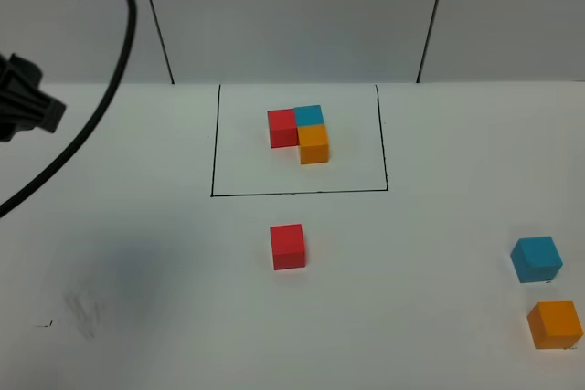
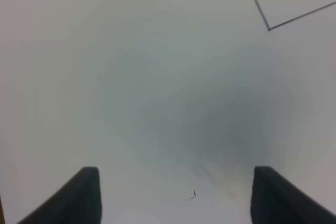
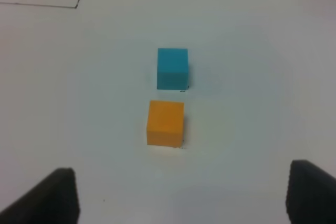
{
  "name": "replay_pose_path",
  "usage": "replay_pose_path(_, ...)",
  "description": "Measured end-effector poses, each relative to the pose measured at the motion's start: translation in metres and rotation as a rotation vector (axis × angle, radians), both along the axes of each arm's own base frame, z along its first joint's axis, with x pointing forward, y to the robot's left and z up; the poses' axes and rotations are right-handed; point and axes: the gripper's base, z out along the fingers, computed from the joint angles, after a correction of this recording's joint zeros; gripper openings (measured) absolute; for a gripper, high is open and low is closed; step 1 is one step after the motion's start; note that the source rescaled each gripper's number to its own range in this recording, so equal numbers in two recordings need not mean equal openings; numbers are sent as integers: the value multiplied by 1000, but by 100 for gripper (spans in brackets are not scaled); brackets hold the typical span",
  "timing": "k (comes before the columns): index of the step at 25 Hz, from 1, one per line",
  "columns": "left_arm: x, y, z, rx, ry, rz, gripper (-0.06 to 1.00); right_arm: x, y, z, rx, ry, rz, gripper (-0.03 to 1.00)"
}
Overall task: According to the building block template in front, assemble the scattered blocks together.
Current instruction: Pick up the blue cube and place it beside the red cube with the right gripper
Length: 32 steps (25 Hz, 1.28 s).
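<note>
The building block template (image 1: 298, 131) lies inside a thin black rectangle outline (image 1: 213, 143) at the back middle: red and blue in a row, orange below blue. Of the scattered blocks, the red cube (image 1: 287, 247) sits just in front of the outline. The blue cube (image 1: 537, 258) and orange cube (image 1: 555, 324) sit at the front right, close together but apart. My right gripper (image 3: 181, 203) is open and empty, hovering short of the orange cube (image 3: 165, 123) and blue cube (image 3: 172, 68). My left gripper (image 2: 176, 203) is open and empty over bare table.
The left arm (image 1: 26, 107) and its black cable (image 1: 110, 79) hang over the table's far left. A corner of the outline (image 2: 269, 28) shows in the left wrist view. A faint smudge (image 1: 82, 310) marks the front left of the white table.
</note>
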Motion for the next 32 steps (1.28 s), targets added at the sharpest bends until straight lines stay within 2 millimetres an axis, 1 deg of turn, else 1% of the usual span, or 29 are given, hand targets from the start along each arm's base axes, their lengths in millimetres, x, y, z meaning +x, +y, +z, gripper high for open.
replay_pose_path(5, -50, 26, -2, -37, -60, 68, 54, 0, 0, 0, 0, 0, 0, 64)
replay_pose_path(7, -75, 38, 0, -67, -103, 80, 54, 0, 0, 0, 0, 0, 0, 64)
replay_pose_path(13, -148, 72, 17, -186, -307, 85, 54, 0, 0, 0, 0, 0, 0, 64)
replay_pose_path(16, -183, 85, 22, -274, -396, 64, 54, 0, 0, 0, 0, 0, 0, 64)
replay_pose_path(19, -214, 91, 17, -358, -442, -1, 54, 0, 0, 0, 0, 0, 0, 64)
replay_pose_path(22, -241, 97, 4, -422, -478, -69, 54, 0, 0, 0, 0, 0, 0, 64)
replay_pose_path(24, -254, 100, -6, -445, -498, -99, 54, 0, 0, 0, 0, 0, 0, 64)
replay_pose_path(26, -265, 104, -16, -431, -528, -143, 54, 0, 0, 0, 0, 0, 0, 64)
replay_pose_path(29, -273, 105, -31, -421, -555, -170, 54, 0, 0, 0, 0, 0, 0, 64)
replay_pose_path(32, -274, 102, -45, -401, -568, -122, 54, 0, 0, 0, 0, 0, 0, 64)
